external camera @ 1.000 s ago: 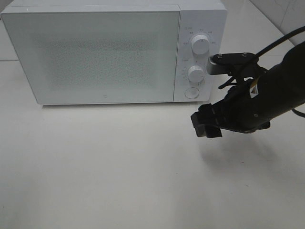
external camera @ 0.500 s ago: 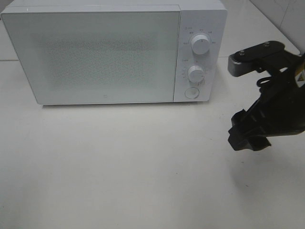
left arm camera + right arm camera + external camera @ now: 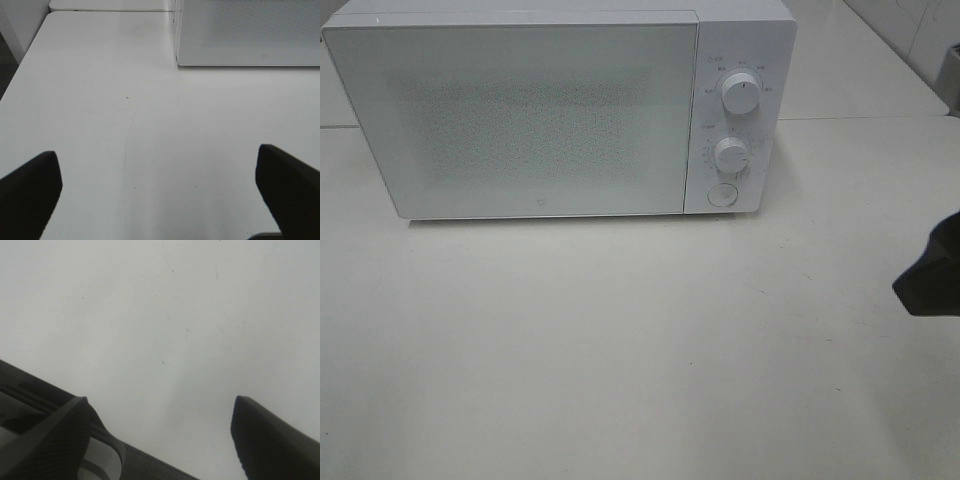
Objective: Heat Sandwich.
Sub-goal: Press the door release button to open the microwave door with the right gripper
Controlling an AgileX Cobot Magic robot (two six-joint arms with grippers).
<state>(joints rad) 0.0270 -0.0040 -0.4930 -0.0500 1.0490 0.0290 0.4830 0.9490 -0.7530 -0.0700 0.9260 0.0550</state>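
Note:
The sandwich is out of view. A white microwave [image 3: 540,110] stands at the back of the table with its door shut, and its corner [image 3: 245,30] also shows in the left wrist view. My left gripper [image 3: 156,152] is open over bare tabletop in front of the microwave's left end, holding nothing. My right gripper [image 3: 160,405] is open above bare table with nothing between its fingers. In the exterior high view only a dark part of the right arm [image 3: 932,275] shows at the right edge.
The microwave's panel carries an upper knob [image 3: 741,92], a lower knob [image 3: 731,155] and a round button [image 3: 722,195]. The white table [image 3: 620,340] stretches in front of it. The table's left edge [image 3: 22,65] shows in the left wrist view.
The right arm has pulled back to the right, away from the microwave's control panel, and has almost left the exterior high view. The microwave has not changed.

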